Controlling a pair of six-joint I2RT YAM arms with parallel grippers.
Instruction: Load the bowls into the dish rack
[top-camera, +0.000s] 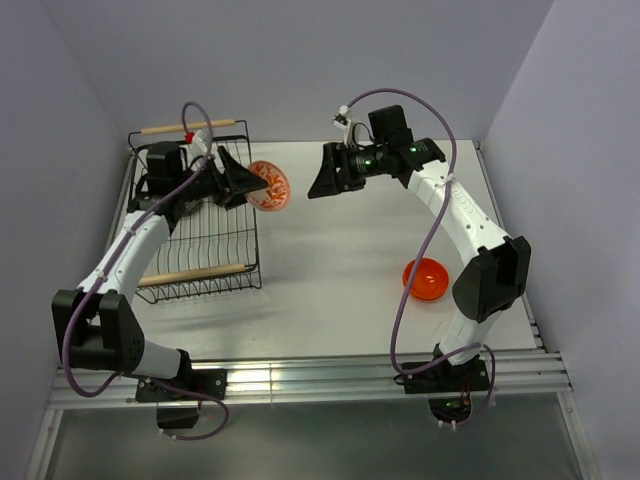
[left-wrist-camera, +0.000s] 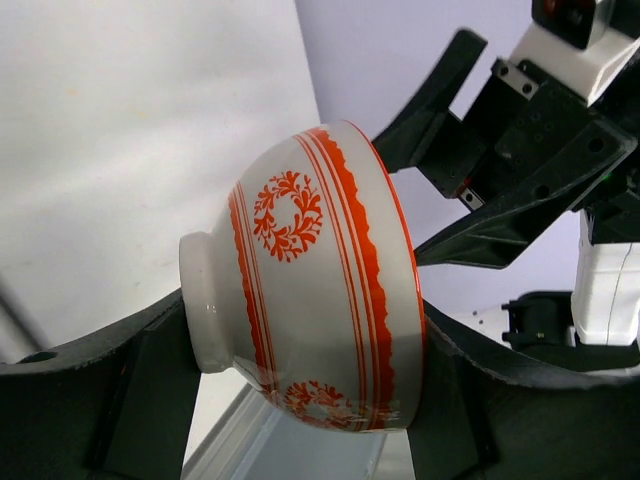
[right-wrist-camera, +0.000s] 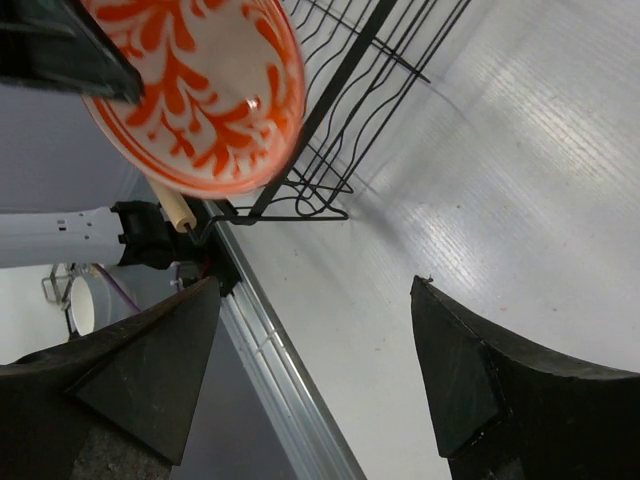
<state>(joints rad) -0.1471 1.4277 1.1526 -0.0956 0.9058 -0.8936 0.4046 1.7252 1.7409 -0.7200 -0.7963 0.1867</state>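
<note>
My left gripper (top-camera: 243, 181) is shut on the red-and-white patterned bowl (top-camera: 269, 187), holding it on its side above the right edge of the black wire dish rack (top-camera: 205, 232). In the left wrist view the bowl (left-wrist-camera: 310, 280) fills the gap between my fingers (left-wrist-camera: 135, 365). My right gripper (top-camera: 318, 182) is open and empty, just right of that bowl and facing it. Its wrist view shows the bowl's inside (right-wrist-camera: 200, 95) and the rack (right-wrist-camera: 345, 95). A plain orange bowl (top-camera: 425, 278) sits on the table beside the right arm. The tan and grey bowls are out of view.
The rack stands at the table's left side, with wooden rod handles at its far end (top-camera: 187, 126) and near end (top-camera: 195, 274). Grey walls enclose the table on three sides. The right gripper's black fingers (left-wrist-camera: 470, 140) show close behind the bowl in the left wrist view.
</note>
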